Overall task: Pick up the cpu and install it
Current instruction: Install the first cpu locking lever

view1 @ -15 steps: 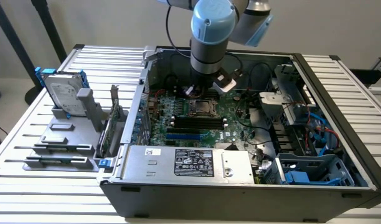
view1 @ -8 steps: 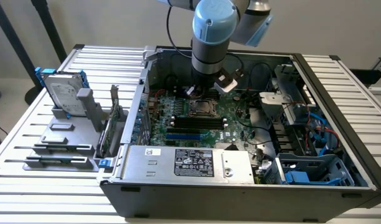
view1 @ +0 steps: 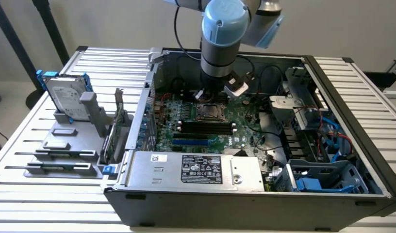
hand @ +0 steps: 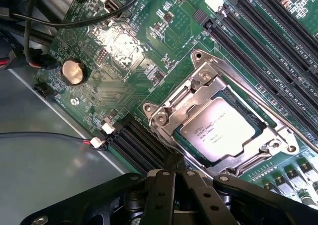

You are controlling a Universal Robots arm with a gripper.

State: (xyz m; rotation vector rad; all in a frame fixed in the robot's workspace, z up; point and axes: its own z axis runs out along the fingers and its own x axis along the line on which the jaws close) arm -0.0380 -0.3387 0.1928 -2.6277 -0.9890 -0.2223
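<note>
Hanging tilted over motherboard (view1: 205,131) | fingers (hand: 175,171) closed | cpu (hand: 218,131) socketed

Open PC case (view1: 353,191) sits on the surface (view1: 29,165), motherboard (view1: 205,124) flat inside, cpu (hand: 218,133) seated in its socket (hand: 198,81). Power supply (view1: 191,170) lies at the case's near edge. Hard drive (view1: 65,97) stands upright outside the case, toward the exterior view's left.
</note>
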